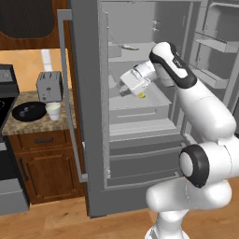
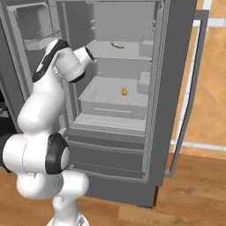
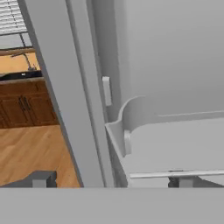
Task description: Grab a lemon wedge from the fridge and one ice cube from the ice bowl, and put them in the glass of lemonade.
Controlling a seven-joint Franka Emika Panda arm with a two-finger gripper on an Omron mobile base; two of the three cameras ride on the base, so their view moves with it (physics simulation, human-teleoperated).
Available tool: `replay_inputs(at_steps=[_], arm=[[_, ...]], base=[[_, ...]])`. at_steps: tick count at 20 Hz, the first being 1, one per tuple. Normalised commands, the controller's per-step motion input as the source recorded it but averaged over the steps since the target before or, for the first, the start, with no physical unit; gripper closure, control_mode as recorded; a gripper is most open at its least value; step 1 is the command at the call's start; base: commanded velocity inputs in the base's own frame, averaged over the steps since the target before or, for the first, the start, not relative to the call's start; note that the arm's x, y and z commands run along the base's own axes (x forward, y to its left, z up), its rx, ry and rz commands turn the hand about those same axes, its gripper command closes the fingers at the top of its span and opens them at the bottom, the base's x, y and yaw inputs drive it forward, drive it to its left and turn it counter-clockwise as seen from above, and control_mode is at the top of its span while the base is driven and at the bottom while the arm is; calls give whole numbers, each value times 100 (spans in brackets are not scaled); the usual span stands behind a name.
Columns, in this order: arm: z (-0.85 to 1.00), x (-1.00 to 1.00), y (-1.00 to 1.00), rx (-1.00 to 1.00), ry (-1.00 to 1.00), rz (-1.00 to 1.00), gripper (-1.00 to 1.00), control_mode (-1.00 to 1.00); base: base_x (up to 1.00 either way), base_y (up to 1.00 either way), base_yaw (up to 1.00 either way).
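The fridge (image 1: 88, 93) stands with both doors swung open. A tiny yellow lemon wedge (image 2: 124, 91) lies on the flat top of a grey drawer in the middle of the fridge, and in the left base view its edge (image 1: 141, 95) peeks out just under my hand. My gripper (image 1: 124, 90) is in front of the fridge's left side, well short of the wedge. In the hand view its fingertips (image 3: 43, 178) stand wide apart with nothing between them, so the gripper (image 3: 113, 180) is open. The black ice bowl (image 1: 29, 112) and the glass of lemonade (image 1: 53, 110) sit on the counter left of the fridge.
A grey toaster (image 1: 49, 86) stands behind the glass. A small greenish item (image 2: 117, 45) lies on the upper fridge shelf. The left door with its long bar handle (image 1: 70, 98) separates the fridge from the counter. The right door (image 2: 185, 88) hangs open over the wood floor.
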Motion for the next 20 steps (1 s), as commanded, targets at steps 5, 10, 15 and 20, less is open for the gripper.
replay_inputs(at_steps=[5, 10, 15, 20], arm=[[81, -83, -18, 0, -7, -16, -100, -100], [52, -51, -20, -10, 4, -43, -100, -100], [19, -49, -43, -10, 10, -56, -100, -100], [7, -95, -47, -7, 2, -44, -100, -100]], base=[[0, 0, 0], [0, 0, 0], [0, 0, 0], [0, 0, 0]])
